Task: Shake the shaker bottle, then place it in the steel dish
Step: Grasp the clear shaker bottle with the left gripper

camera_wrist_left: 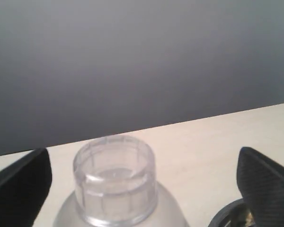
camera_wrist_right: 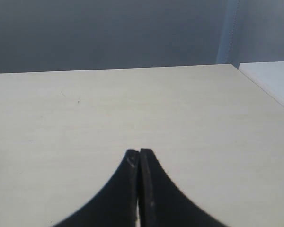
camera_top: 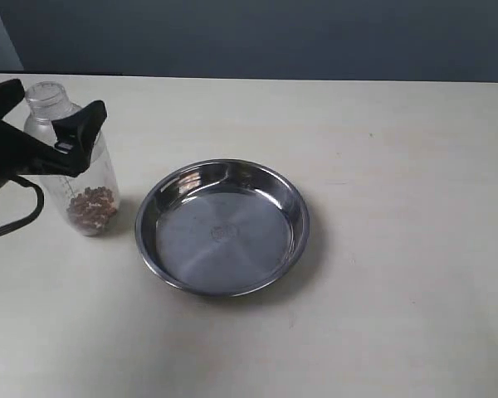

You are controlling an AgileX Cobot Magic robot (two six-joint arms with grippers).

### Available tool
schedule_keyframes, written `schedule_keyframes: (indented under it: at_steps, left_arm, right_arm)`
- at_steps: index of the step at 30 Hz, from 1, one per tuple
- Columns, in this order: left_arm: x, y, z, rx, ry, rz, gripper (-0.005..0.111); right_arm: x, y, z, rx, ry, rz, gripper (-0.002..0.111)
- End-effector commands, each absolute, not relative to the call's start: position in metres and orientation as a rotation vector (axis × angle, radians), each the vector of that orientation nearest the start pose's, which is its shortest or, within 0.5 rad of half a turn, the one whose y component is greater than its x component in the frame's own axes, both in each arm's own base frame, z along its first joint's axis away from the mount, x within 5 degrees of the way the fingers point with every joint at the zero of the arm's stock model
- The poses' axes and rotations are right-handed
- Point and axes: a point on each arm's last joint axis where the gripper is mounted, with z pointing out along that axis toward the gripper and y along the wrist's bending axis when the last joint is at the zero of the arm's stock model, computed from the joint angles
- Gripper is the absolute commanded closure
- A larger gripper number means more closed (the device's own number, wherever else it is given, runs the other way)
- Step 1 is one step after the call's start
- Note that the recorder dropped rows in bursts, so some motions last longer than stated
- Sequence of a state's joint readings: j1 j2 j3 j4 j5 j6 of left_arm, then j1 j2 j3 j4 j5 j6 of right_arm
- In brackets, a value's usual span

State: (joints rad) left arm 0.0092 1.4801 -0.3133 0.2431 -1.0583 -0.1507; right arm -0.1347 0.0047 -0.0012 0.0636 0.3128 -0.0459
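Observation:
The shaker bottle (camera_top: 98, 184) stands upright on the table left of the steel dish (camera_top: 300, 209), with brown granules at its bottom. Its clear round cap (camera_wrist_left: 114, 177) fills the lower middle of the left wrist view. My left gripper (camera_top: 46, 108) is open and straddles the bottle's upper body, one finger (camera_top: 81, 124) to the left and one to the right. In the left wrist view my left gripper (camera_wrist_left: 143, 156) has both black fingers (camera_wrist_left: 23, 184) standing clear of the shoulder. The dish holds nothing. My right gripper (camera_wrist_right: 139, 152) is shut over bare table, out of the exterior view.
A pale table (camera_top: 398, 166) runs to a dark wall behind. The left arm's black cable (camera_top: 29, 217) hangs in a loop beside the bottle. The right wrist view shows the table's edge (camera_wrist_right: 262, 87) at one side.

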Motion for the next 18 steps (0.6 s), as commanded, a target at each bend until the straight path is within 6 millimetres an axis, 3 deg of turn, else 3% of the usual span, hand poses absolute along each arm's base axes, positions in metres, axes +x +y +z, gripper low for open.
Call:
schedule_keyframes:
  at_steps: [1,12,18]
  left_arm:
    - [0.246,-0.012,0.174,0.1,1.599,-0.207,0.002]
    - [0.265,-0.008,0.119,0.093,1.777,-0.238,0.002]
    - [0.273,-0.006,0.108,0.061,1.805,-0.226,0.004]
  right_arm:
    - [0.054,-0.006,0.186,0.119,1.784,-0.075,0.109]
    - [0.054,-0.006,0.186,0.119,1.784,-0.075,0.109]
    - [0.054,-0.006,0.186,0.119,1.784,-0.075,0.109]
